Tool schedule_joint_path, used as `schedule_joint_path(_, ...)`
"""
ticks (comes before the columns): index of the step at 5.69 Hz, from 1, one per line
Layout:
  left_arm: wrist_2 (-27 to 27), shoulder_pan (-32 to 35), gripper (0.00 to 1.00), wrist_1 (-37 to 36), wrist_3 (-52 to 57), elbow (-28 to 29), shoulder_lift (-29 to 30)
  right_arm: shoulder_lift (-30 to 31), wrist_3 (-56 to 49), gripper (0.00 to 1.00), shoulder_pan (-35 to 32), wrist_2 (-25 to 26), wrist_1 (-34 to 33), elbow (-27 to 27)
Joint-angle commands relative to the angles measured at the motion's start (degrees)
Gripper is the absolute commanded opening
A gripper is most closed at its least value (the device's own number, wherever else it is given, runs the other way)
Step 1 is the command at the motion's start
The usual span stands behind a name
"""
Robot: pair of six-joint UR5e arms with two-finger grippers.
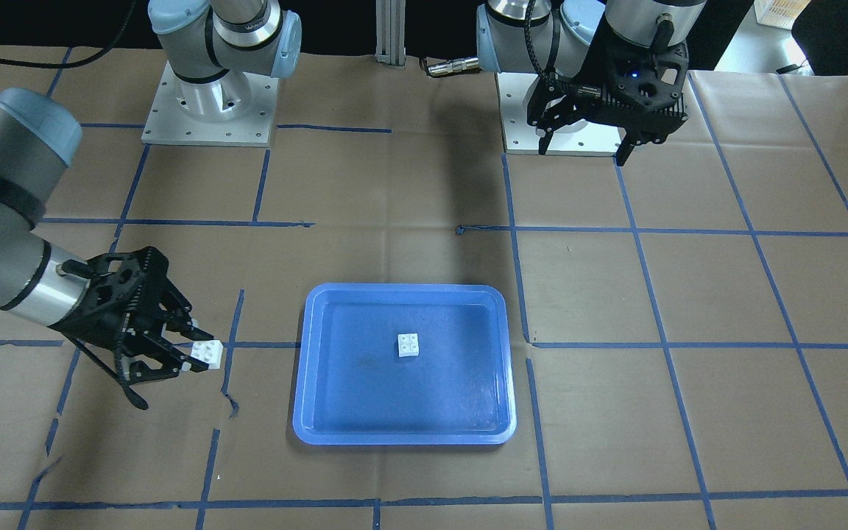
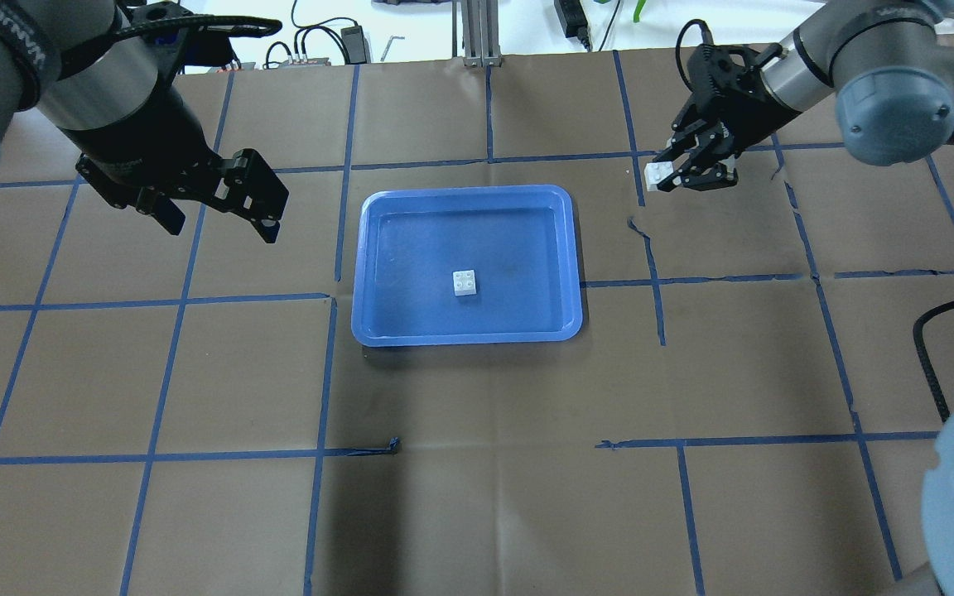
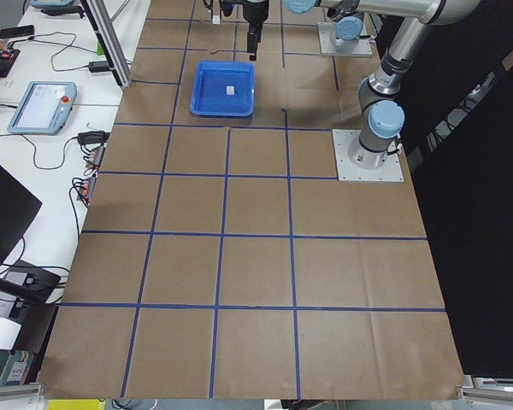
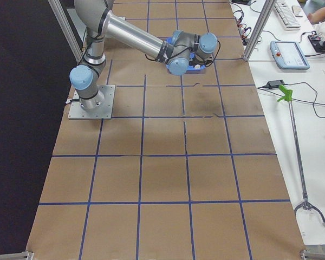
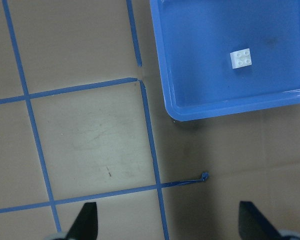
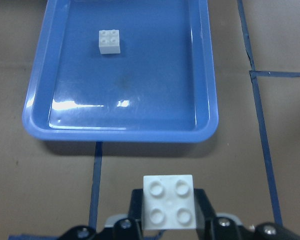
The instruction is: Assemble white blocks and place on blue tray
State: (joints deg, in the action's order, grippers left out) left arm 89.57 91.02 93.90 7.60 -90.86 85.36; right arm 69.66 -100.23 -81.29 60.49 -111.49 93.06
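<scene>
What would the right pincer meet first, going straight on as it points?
Likely the near rim of the blue tray, or the table paper before it; depth is unclear. The right pincer holds a white block.

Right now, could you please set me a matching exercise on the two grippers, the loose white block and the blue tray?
Things: 1 left gripper; 2 right gripper; 3 loose white block; 4 blue tray.
States: A shut on the other white block; B studs up inside the tray; C open, empty; D lying between the two grippers.
Pairs: 1-C, 2-A, 3-B, 4-D.
</scene>
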Motion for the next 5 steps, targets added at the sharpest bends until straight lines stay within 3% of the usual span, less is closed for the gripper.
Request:
schedule_joint_path(1,0.26,-0.14,0.99,-0.39,0.48,0.25,-0.02,-2.58,13.07,0.18,-8.32,-0.11,-11.58,1.67)
schedule_joint_path(3,5.43,-0.76,0.99,0.32,1.10,-0.01,-0.37,-8.19,21.98,0.18,-14.13,0.16,-27.05,5.89)
schedule_joint_path(5,5.53,-0.93,0.99,0.23,1.10,0.86,-0.46,-9.89,23.49,0.18,-17.31,0.85,-32.20,10.36)
